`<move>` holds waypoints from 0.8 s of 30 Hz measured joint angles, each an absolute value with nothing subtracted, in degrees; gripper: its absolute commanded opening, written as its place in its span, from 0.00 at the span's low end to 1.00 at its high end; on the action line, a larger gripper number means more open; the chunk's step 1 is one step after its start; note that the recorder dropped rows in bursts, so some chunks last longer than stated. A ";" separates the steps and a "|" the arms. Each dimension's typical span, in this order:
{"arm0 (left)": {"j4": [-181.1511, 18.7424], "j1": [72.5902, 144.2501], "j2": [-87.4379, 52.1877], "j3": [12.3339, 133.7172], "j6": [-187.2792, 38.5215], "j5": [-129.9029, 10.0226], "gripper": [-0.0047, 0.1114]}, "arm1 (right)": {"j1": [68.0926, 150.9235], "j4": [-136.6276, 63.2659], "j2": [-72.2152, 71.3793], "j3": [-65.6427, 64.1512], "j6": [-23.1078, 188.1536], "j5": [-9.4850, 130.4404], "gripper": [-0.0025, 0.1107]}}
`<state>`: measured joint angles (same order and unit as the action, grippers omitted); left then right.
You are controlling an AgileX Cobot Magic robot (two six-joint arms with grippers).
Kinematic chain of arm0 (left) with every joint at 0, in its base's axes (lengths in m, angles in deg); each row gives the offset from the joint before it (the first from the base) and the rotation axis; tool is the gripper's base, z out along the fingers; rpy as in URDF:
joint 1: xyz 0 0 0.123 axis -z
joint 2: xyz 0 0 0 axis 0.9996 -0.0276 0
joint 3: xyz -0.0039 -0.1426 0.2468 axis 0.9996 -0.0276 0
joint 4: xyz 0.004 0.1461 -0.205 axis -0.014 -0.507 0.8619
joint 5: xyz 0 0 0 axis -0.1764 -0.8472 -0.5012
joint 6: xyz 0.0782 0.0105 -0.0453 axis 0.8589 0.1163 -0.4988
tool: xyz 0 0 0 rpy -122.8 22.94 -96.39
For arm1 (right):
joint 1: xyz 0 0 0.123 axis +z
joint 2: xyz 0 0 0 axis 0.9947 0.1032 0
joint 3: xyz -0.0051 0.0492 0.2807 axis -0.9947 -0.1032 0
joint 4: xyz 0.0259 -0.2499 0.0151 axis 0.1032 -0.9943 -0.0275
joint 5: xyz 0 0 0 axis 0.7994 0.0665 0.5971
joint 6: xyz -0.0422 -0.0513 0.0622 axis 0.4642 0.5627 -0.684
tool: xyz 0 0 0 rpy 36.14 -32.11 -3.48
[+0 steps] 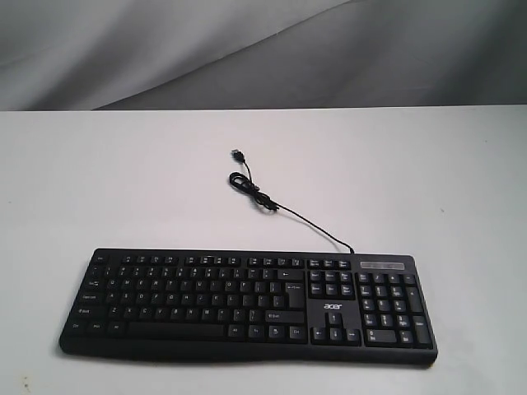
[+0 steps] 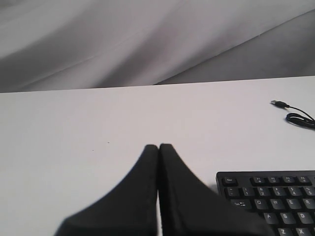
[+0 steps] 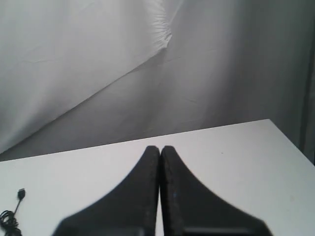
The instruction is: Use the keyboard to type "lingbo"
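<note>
Closest to the lens, the left claw (image 2: 158,146) is pressed shut, its two black fingers meeting along one seam with nothing between them. The right claw (image 3: 160,147) is closed the same way and also carries nothing. Neither claw shows in the exterior view.

Near the left claw lies the keyboard (image 2: 268,201), with only its Esc corner in that view. The claw seems to stand clear of that corner, though the fingers are blurred there and I cannot be sure. Ahead of this claw the white tabletop (image 2: 98,128) runs bare to its far edge, where grey cloth (image 2: 147,39) hangs.

In front of the right claw the tabletop is likewise open up to its far edge, and a side edge shows close by. The plug (image 3: 21,193) lies well apart from this claw.

From the exterior view, the keyboard (image 1: 247,304) sits square near the tabletop's near edge. Its cable (image 1: 288,210) leaves the back edge, loops once and ends at the plug (image 1: 237,154), with wide bare tabletop (image 1: 123,181) around.
</note>
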<state>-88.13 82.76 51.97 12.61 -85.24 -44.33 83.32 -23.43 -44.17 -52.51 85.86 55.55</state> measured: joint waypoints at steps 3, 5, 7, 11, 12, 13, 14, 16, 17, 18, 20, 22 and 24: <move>-88.13 82.76 51.97 12.61 -85.24 -44.33 0.04 | 83.05 -23.43 -49.32 -60.00 85.64 50.13 0.02; -88.13 82.76 51.97 12.61 -85.24 -44.33 0.04 | 82.95 -23.56 -52.06 -63.57 85.51 48.78 0.02; -88.13 82.76 51.97 12.61 -85.24 -44.33 0.04 | 82.95 -23.68 -54.26 -64.97 85.17 48.85 0.02; -88.13 82.76 51.97 12.61 -85.24 -44.33 0.04 | 82.95 -23.68 -57.53 -65.35 84.60 52.12 0.02; -88.13 82.76 51.97 12.61 -85.24 -44.33 0.04 | 82.95 -23.68 -57.98 -65.45 84.60 53.30 0.02; -88.13 82.76 51.97 12.61 -85.24 -44.33 0.04 | 82.95 -23.68 -58.42 -65.45 84.60 54.32 0.02; -88.13 82.76 51.97 12.61 -85.24 -44.33 0.04 | 82.84 -23.68 -59.18 -65.45 84.50 55.97 0.02; -88.13 82.76 51.97 12.61 -85.24 -44.33 0.04 | 82.26 -23.68 -60.50 -65.45 84.39 58.41 0.02; -88.13 82.76 51.97 12.61 -85.24 -44.33 0.04 | 81.68 -23.68 -61.49 -65.45 84.39 59.93 0.02; -88.13 82.76 51.97 12.61 -85.24 -44.33 0.04 | 81.02 -23.82 -62.54 -65.45 84.50 61.44 0.02; -88.13 82.76 51.97 12.61 -85.24 -44.33 0.04 | 79.63 -25.00 -64.81 -65.45 84.62 64.42 0.02; -88.13 82.76 51.97 12.61 -85.24 -44.33 0.04 | 78.63 -25.83 -66.94 -65.45 84.77 67.43 0.02; -88.13 82.76 51.97 12.61 -85.24 -44.33 0.04 | 77.86 -26.99 -69.44 -65.45 84.77 71.43 0.02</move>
<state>-88.13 82.76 51.97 12.61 -85.24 -44.33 77.86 -26.99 -69.44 -65.45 84.77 71.43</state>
